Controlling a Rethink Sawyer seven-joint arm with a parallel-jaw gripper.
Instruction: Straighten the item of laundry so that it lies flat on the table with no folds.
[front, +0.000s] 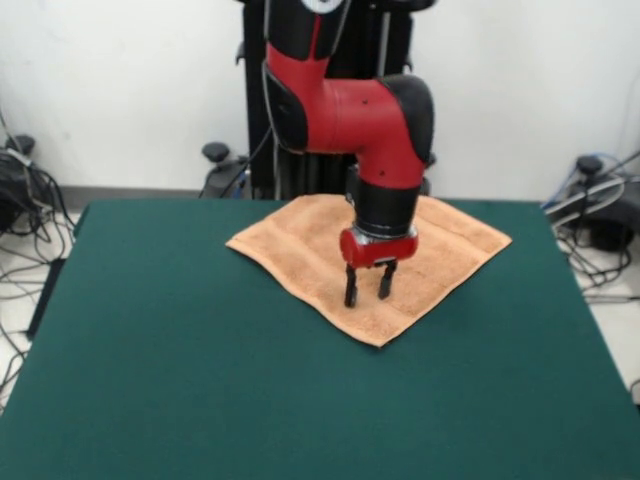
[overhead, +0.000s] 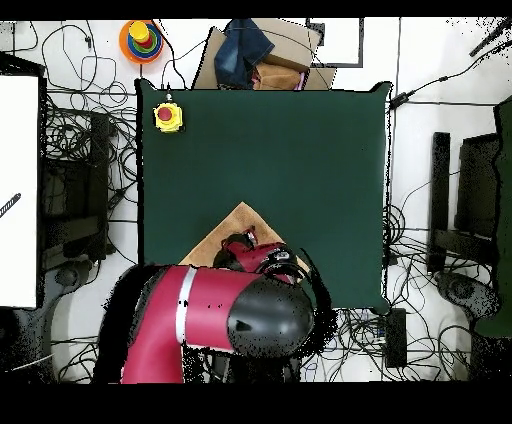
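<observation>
Since the towel (front: 310, 245) is soft, light terry, it should drag and bunch readily rather than slide stiffly, so a corner or hem is the place to pinch. It lies spread diamond-wise on the tabletop (front: 180, 380) directly beneath the hand (front: 366, 288), whose fingers stand spread, holding nothing.

Robotics lab, cables (overhead: 85, 215) strewn on floor, emergency-stop button (overhead: 167, 117)
</observation>
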